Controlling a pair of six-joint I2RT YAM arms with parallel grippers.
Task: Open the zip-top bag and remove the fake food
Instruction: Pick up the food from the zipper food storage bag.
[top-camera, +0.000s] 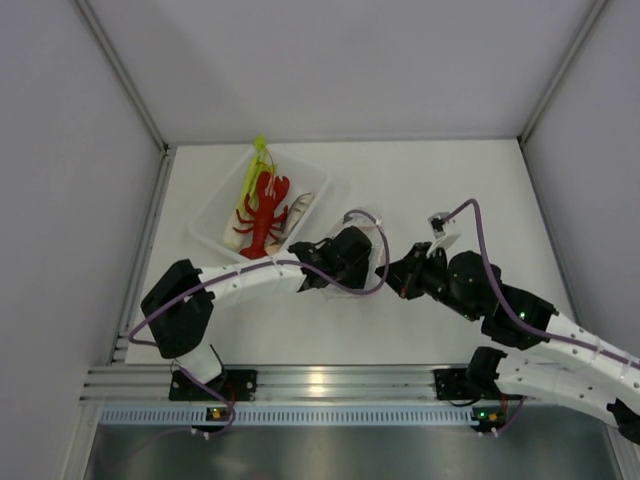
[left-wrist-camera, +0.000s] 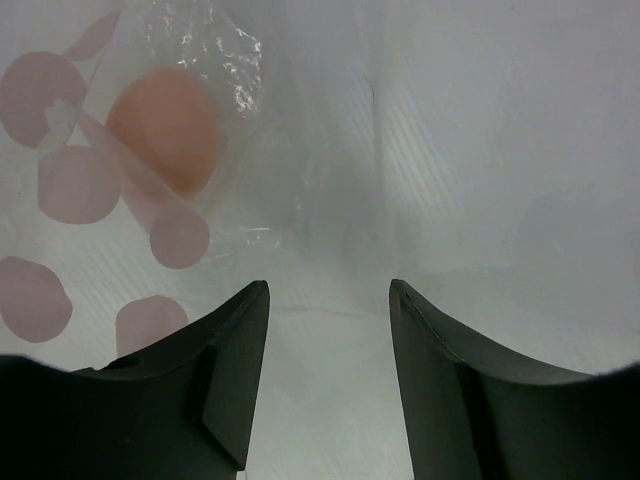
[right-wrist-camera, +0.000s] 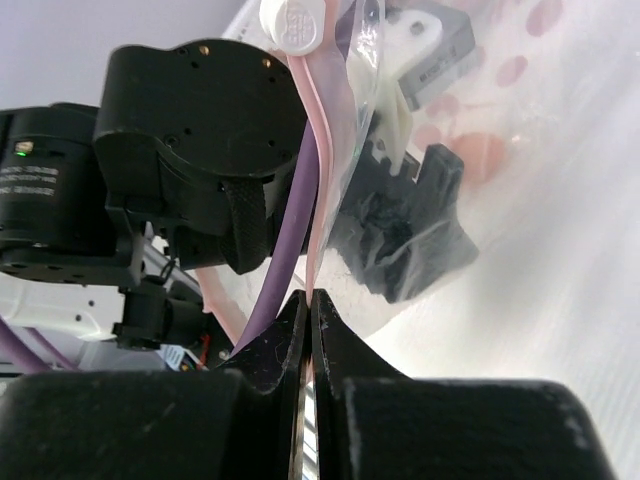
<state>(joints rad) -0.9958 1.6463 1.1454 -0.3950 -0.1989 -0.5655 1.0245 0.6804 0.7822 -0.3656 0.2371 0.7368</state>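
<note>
My right gripper (right-wrist-camera: 308, 300) is pinched fully together on the pink zip strip (right-wrist-camera: 318, 180) of the bag (right-wrist-camera: 560, 250), with the flat, thin strip running up from between the black fingertips to a white plastic slider (right-wrist-camera: 293, 22) at the top. The bag is clear, floppy film with fine ribbing and pale pink dots. It hangs between my two grippers over the middle of the table (top-camera: 450, 190).

My left gripper (left-wrist-camera: 328, 290) is spread wide, its two dark, curved, matte fingers well apart with nothing clamped between them. Past them I see crinkled glossy film and a smooth, rounded pinkish-beige piece (left-wrist-camera: 163, 130) lying in the bag toward the upper left.

My right wrist view shows that left gripper's fingers behind the plastic, which the overhead view does not make plain. From above the film is almost invisible. Only the overhead view shows the rigid clear tray (top-camera: 205, 222) near the far left corner. It holds the glossy red lobster (top-camera: 265, 215), the slim green-and-white leek (top-camera: 252, 175) and a pale fish (top-camera: 300, 210) beside the lobster.
</note>
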